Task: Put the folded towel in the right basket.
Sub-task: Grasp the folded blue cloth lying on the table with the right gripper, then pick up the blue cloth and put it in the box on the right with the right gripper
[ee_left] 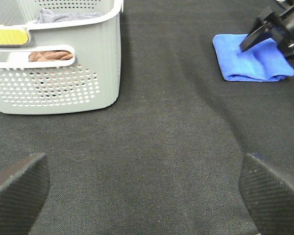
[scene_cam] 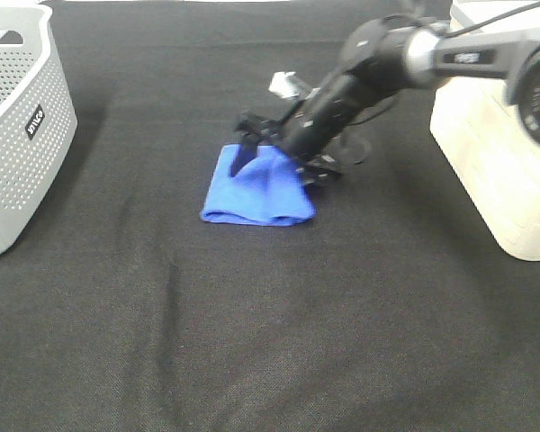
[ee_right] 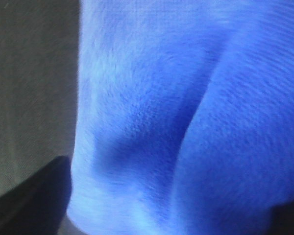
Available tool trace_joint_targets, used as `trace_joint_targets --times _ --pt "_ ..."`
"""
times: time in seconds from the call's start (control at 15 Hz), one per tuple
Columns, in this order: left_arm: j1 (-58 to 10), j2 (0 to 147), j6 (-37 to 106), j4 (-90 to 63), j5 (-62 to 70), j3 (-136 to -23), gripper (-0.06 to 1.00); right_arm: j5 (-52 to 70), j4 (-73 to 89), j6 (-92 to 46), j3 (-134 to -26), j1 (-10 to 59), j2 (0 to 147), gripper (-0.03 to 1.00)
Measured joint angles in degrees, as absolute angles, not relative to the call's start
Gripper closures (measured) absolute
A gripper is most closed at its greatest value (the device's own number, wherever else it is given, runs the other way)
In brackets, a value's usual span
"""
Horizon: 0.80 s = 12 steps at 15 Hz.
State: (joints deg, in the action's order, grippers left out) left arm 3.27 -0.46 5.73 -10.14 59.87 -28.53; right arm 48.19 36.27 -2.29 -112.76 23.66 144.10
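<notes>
The folded blue towel point(scene_cam: 256, 189) lies on the black cloth near the middle of the table; it also shows in the left wrist view point(ee_left: 252, 63). My right gripper point(scene_cam: 283, 155) is down on the towel's far edge with its jaws spread wide, one finger on each side, and the cloth bunches up between them. In the right wrist view the towel point(ee_right: 186, 107) fills the picture, with a dark fingertip point(ee_right: 34, 196) at each lower corner. The cream right basket point(scene_cam: 495, 153) stands at the right edge. My left gripper point(ee_left: 147, 196) is open and empty, high over bare cloth.
A grey perforated basket point(scene_cam: 18, 135) stands at the far left, with brown and grey cloth inside it in the left wrist view point(ee_left: 59, 73). Black cloth point(scene_cam: 270, 342) covers the table.
</notes>
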Motion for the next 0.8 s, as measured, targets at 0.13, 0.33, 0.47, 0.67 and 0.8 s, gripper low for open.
trace_joint_targets --times 0.13,0.33,0.47,0.67,0.8 --pt "3.3 -0.5 5.7 -10.1 59.9 -28.5 -0.03 46.5 36.5 -2.6 -112.8 25.3 144.7 0.34" --pt "3.3 -0.5 5.7 -10.1 59.9 -28.5 -0.03 46.4 37.2 -2.6 -112.6 24.8 145.1 0.75" --pt "3.3 -0.5 5.7 -10.1 59.9 -28.5 -0.03 48.0 36.3 -3.8 -113.1 24.2 144.2 0.75" --pt "3.3 -0.5 5.7 -10.1 59.9 -28.5 -0.03 51.9 34.3 -3.9 -115.7 23.5 142.3 0.75" --pt "3.3 -0.5 5.7 -10.0 59.9 -28.5 -0.03 56.4 31.1 -3.9 -122.8 22.2 137.4 0.75"
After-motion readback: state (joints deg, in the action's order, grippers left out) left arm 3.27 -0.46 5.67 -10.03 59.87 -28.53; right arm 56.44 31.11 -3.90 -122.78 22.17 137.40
